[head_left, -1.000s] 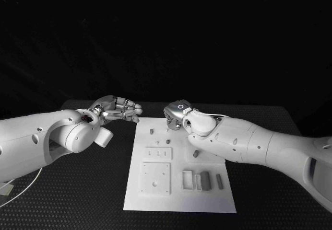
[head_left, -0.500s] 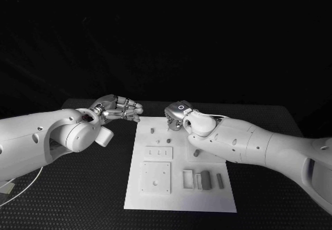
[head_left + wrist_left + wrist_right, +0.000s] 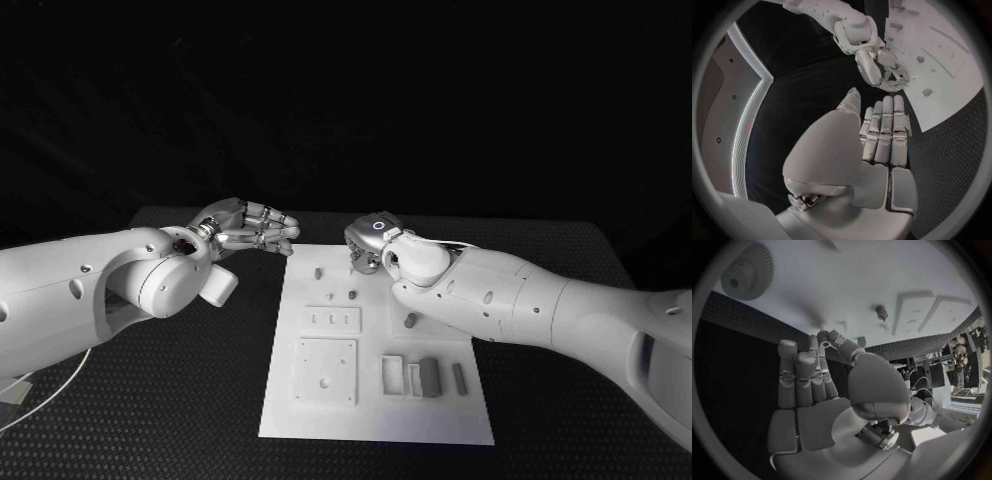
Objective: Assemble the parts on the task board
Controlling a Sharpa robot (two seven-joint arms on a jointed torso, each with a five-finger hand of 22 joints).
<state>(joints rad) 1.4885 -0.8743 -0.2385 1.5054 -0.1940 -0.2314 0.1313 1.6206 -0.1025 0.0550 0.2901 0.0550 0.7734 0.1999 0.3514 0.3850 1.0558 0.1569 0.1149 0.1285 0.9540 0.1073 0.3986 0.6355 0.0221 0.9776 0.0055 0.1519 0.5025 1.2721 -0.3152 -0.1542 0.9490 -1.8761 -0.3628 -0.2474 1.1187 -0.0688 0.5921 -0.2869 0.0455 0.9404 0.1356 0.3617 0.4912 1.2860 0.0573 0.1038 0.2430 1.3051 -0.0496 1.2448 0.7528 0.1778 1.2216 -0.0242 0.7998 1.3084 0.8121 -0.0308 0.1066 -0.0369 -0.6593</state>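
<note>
Right hand (image 3: pixel 372 243), fingers curled, apparently empty, is down at task board (image 3: pixel 433 425); small peg (image 3: pixel 881 312) stands just beyond its fingertips (image 3: pixel 787 351).

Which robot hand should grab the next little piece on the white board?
Probably the right hand: it is down at the far end of the task board, close to the small parts there. The left hand hovers beside the board, over the black table.

The board's (image 3: pixel 378 420) far edge is crowded by both hands (image 3: pixel 248 228) (image 3: pixel 369 240); its near edge and the worktop (image 3: pixel 173 400) beside it are left open.
</note>
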